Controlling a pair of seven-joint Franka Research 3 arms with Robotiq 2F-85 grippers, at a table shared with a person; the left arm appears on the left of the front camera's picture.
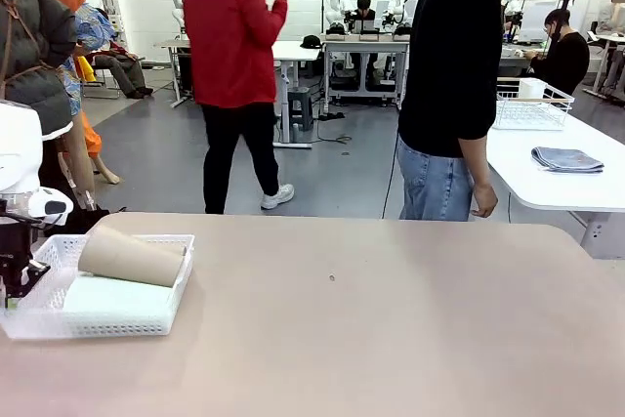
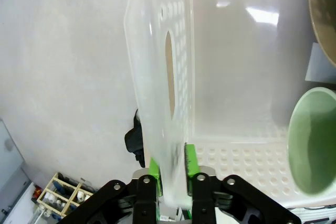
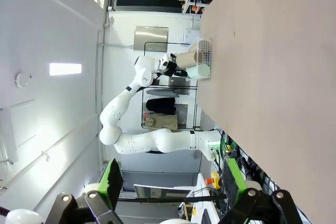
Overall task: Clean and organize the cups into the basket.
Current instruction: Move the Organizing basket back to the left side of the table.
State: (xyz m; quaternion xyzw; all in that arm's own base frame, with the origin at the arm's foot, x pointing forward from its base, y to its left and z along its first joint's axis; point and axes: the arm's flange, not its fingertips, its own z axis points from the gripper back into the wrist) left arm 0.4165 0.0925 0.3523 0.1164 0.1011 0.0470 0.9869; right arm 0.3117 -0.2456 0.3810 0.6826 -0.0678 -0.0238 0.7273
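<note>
1. At the table's left edge sits the white perforated basket [image 1: 146, 285], with two cups lying on their sides inside it: a brown-tan tumbler [image 1: 130, 257] resting across the top of a pale mint green tumbler [image 1: 117, 306].
2. My left gripper [image 2: 172, 174] is at the basket's left end wall. Its green pads [image 2: 190, 162] stand on either side of the thin plastic rim beside the handle cut-out, close to the wall; I cannot tell whether they are pinching it or have let go.
3. My right gripper [image 3: 170, 182] hangs off beyond the table's edge with its green-padded fingers spread wide apart, holding nothing.
4. I judge the task nearly finished: both cups I can see are in the basket, and no other cup lies on the table.
5. What may be left is drawing my left gripper back from the rim.
6. The table [image 1: 391, 329] is a smooth beige surface, bare apart from a tiny dark speck near its middle.
7. At the far edge stands a person in a black shirt and jeans [image 1: 451, 95]. Behind is a grey-floored lab with white tables, a wire rack [image 1: 530, 104] and a folded grey cloth [image 1: 566, 158].
</note>
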